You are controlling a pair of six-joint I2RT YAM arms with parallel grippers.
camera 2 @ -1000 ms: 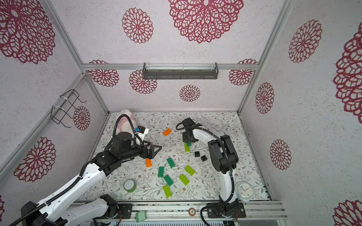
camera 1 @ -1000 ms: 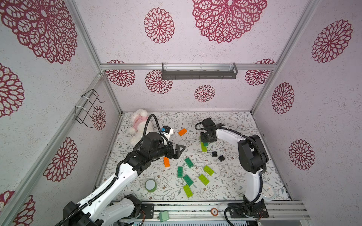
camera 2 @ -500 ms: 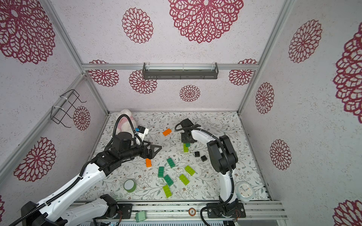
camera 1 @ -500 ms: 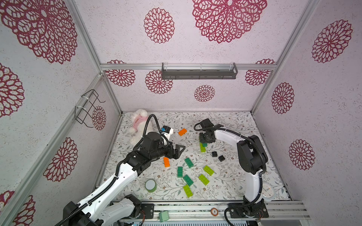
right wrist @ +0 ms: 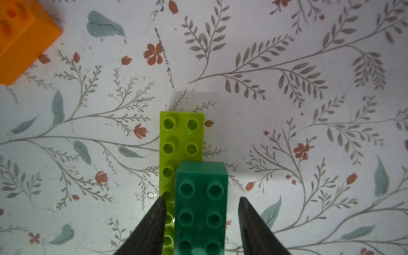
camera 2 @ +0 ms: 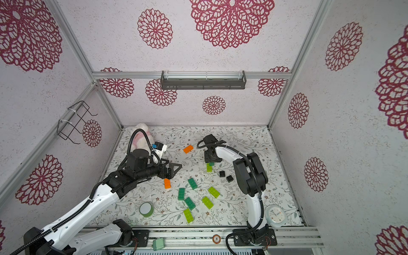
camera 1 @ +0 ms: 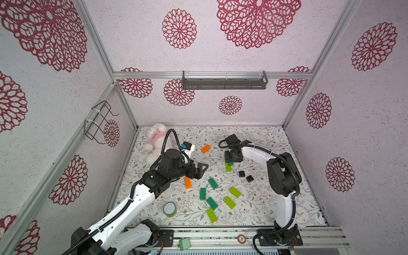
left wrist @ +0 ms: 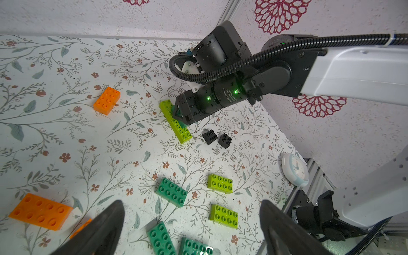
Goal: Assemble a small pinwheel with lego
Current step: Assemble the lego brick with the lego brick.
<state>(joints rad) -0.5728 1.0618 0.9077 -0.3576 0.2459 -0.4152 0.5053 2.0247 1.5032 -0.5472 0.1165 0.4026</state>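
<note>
Right end effector (right wrist: 201, 198) stands part-open, its jaws clear on both sides of the dark green brick (right wrist: 201, 183) between them. That brick is stacked on a lime green brick (right wrist: 181, 135) on the worktop (right wrist: 287, 110). Left end effector (left wrist: 191, 202) gapes wide, empty.

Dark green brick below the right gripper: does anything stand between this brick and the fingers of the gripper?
Nothing visible does. In the right wrist view the right gripper straddles the dark green brick, its fingers clear of it on both sides. The lime green brick lies under it and juts out beside one finger.
</note>
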